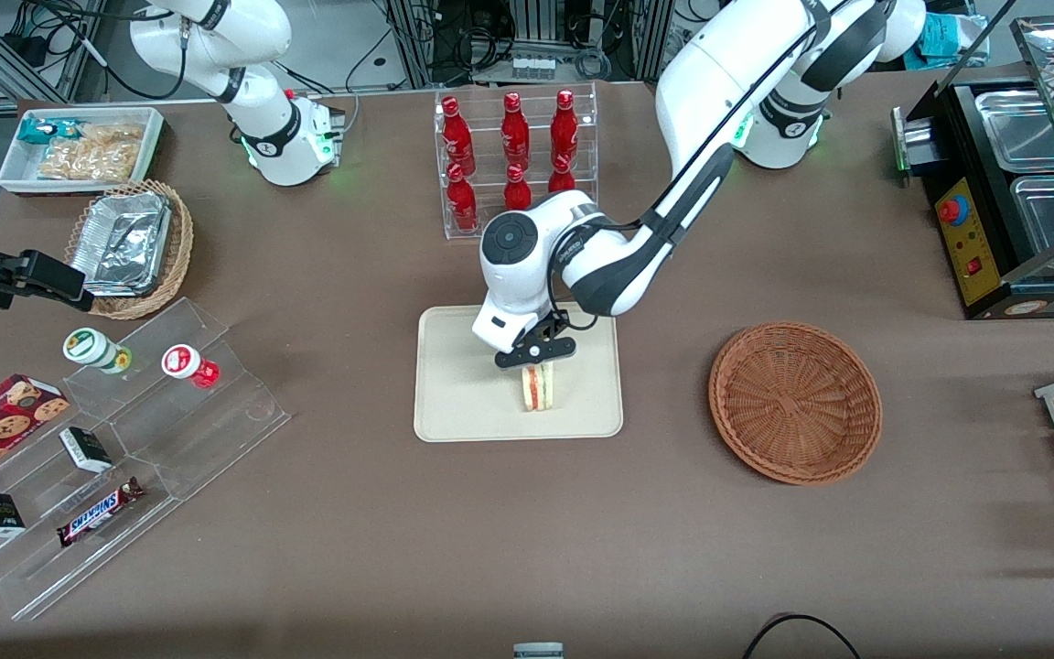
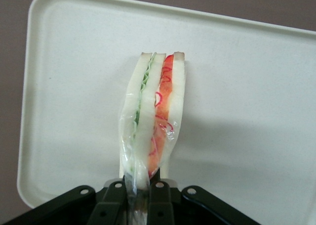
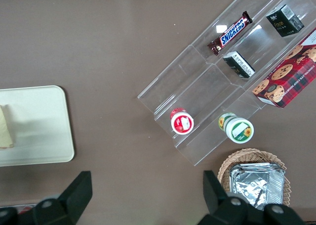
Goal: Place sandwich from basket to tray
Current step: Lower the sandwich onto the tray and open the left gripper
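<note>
Left arm's two-finger gripper (image 1: 538,361) sits over the flat cream-beige rectangular tray with rounded corners (image 1: 454,403), jaws narrow and clamped on one end of the clear-wrapped triangular white-bread sandwich with red and green filling (image 1: 539,386).

Wrist view: sandwich (image 2: 154,116) hangs straight out from the fingers (image 2: 159,200), long axis in line with the gripper's reach, layers on edge, tray surface (image 2: 247,111) directly underneath. Front view puts it inside the rim, in the part of the tray nearer the camera and toward the working arm's end.

Cannot tell whether the lower edge is touching the tray or just above it.

Round shallow reddish-brown wicker basket (image 1: 795,400) sits well apart, toward the working arm's end, nothing visible in it.

Judgement: transfer is done, what's left is the release. Key relation: sandwich is below the gripper and over the tray, so opening should land it inside. Risk: standing on edge, it may tip flat, or the wrap may cling to a finger.
</note>
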### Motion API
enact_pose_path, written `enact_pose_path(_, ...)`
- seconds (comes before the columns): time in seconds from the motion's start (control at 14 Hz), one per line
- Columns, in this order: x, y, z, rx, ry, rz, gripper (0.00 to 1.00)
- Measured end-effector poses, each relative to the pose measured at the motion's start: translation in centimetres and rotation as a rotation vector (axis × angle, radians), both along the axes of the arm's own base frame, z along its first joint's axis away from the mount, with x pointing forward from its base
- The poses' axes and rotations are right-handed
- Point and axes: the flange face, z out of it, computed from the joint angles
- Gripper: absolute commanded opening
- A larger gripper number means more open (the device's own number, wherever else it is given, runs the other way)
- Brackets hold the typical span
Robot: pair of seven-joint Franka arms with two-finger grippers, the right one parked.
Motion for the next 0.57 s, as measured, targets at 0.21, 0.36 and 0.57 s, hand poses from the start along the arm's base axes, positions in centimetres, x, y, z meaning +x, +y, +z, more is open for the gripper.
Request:
enact_pose_path(0.21,0.6,-0.3,0.0,-0.051,-0.021,0.011,0.28)
enact_pose_path(0.36,1.2,-0.1,0.1,-0.085,-0.017,0.033,1.0)
enact_pose_path(0.57,1.7,0.3,0.1,-0.11,0.005,0.045,1.0)
